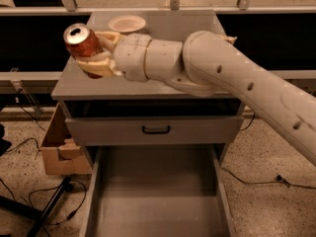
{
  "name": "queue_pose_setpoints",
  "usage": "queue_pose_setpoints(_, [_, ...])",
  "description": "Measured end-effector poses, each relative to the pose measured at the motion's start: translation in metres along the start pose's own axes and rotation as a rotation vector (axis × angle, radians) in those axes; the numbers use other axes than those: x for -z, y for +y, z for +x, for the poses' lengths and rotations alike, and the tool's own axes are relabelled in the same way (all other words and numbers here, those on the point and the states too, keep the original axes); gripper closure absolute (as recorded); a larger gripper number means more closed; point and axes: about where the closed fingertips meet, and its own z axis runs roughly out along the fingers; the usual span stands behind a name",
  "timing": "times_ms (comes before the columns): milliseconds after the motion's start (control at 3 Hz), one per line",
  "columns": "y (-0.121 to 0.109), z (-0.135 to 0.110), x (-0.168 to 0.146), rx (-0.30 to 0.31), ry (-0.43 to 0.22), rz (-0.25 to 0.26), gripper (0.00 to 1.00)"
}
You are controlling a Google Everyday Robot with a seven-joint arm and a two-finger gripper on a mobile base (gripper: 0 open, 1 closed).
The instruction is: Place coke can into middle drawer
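Note:
The coke can (80, 42), red with a silver top, is tilted and held in the air over the left front part of the cabinet top (74, 85). My gripper (94, 51) is shut on the can, with one cream finger above it and one below. My thick white arm reaches in from the right across the cabinet top. The middle drawer (155, 196) is pulled out wide open below, and its flat grey floor is bare. It lies lower than the can and nearer the camera.
A closed grey drawer front with a black handle (155, 129) sits above the open drawer. A pale plate (127, 22) stands at the back of the cabinet top. A chip bag corner (228, 38) shows behind my arm. A cardboard box (58, 149) and cables lie on the floor at left.

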Motion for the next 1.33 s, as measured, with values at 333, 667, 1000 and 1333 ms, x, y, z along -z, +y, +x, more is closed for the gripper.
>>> queue_pose_setpoints(333, [0.022,0.04,0.047,-0.019,0.019,0.012,1.0])
queue_pose_setpoints(667, [0.045,0.119,0.098,-0.102,0.035,0.07,1.0])
queue_pose_setpoints(1000, [0.061,0.176,0.124,-0.16,0.028,0.162,1.0])
queue_pose_setpoints(1333, [0.088,0.24,0.155,-0.218,0.006,0.323,1.0])
